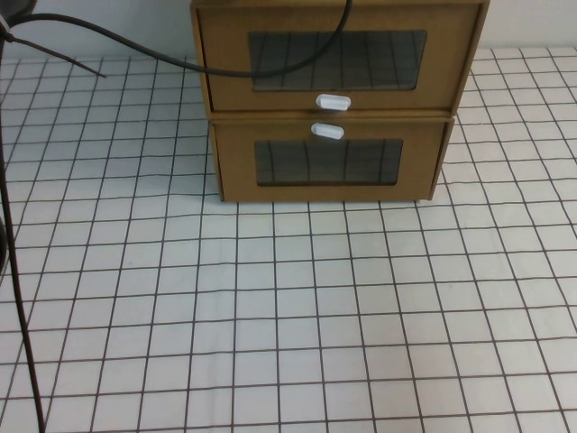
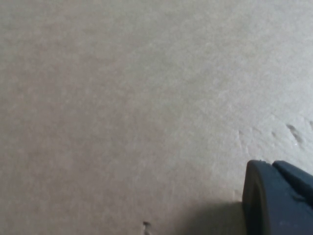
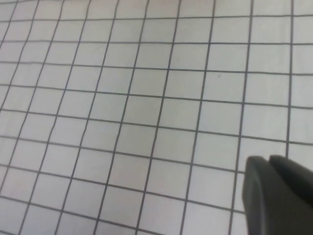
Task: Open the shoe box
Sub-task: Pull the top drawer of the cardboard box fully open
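Stacked at 12 o'clock on desk (image 1: 297, 316): upper shoe box (image 1: 338, 23) and lower shoe box (image 1: 236, 162), brown matte cardboard, fronts flush. Each front has dark rectangular window and white oval handle (image 1: 332, 102). Desk cloth white, thin dark grid. Black cable (image 1: 135, 47) curves in from 10 o'clock. Left end effector (image 2: 276, 200), dark and rounded, close against plain cardboard surface (image 2: 122, 98); opening cannot be told. Right end effector (image 3: 274, 196) over grid cloth, fully closed, empty.

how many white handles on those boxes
2. One handle on the upper box's front, low edge; the other on the lower box's front, top edge, right beneath; left gripper is close to cardboard, right gripper above the gridded table.
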